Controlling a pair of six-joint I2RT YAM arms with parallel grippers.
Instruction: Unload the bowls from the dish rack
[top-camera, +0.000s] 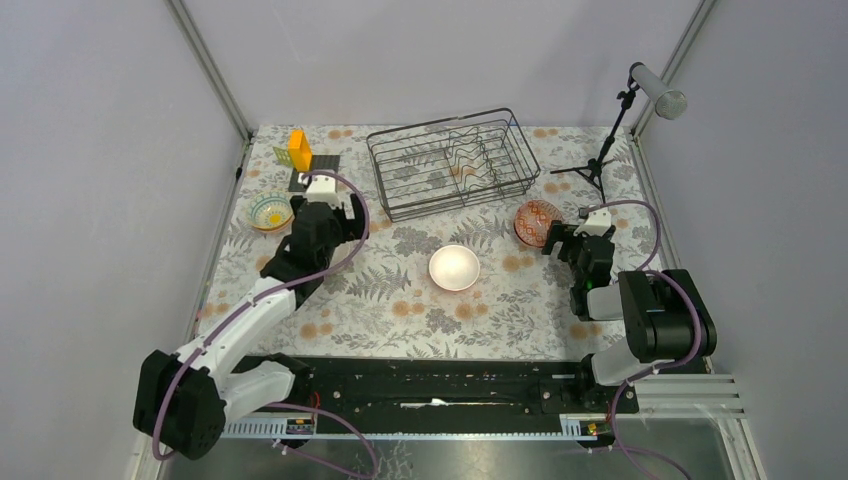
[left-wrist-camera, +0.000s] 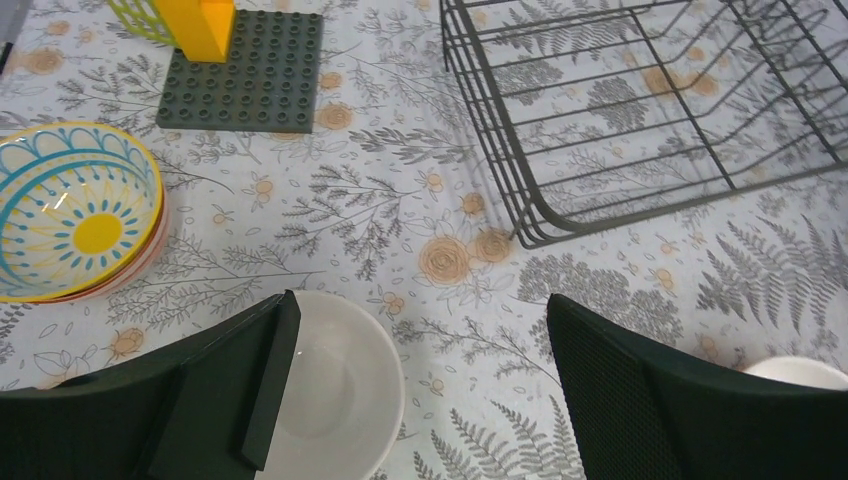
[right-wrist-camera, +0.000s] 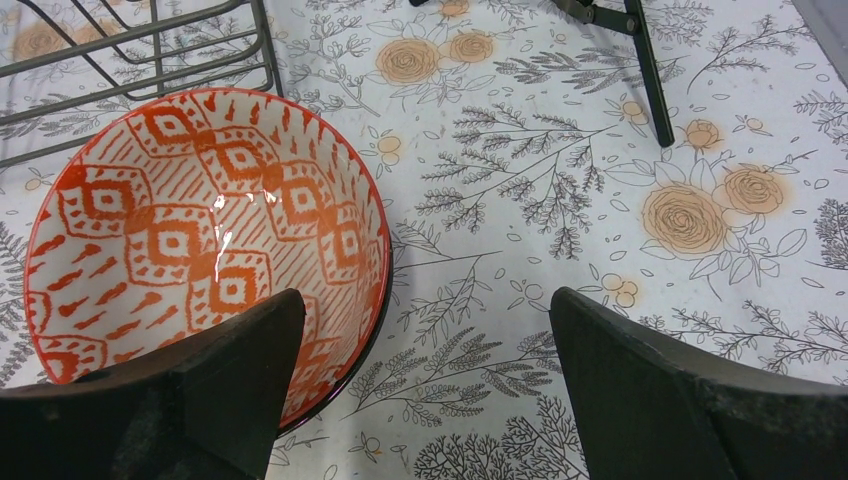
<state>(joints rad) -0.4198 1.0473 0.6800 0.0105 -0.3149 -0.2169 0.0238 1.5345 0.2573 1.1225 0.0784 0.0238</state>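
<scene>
While left fingers (left-wrist-camera: 200, 400) and right fingers (right-wrist-camera: 700, 400) released (wide), glossy red-diamond bowl (right-wrist-camera: 200, 220) beside rack (top-camera: 440, 122).

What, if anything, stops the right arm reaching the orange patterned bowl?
Probably nothing: the right gripper is open right at the rim of the orange patterned bowl, with bare table around it and the dish rack beyond.

A lab test booth: grey walls (top-camera: 100, 150), aluminium frame (top-camera: 210, 70), tripod lamp (top-camera: 657, 90), floral tablecloth (top-camera: 400, 300).
</scene>
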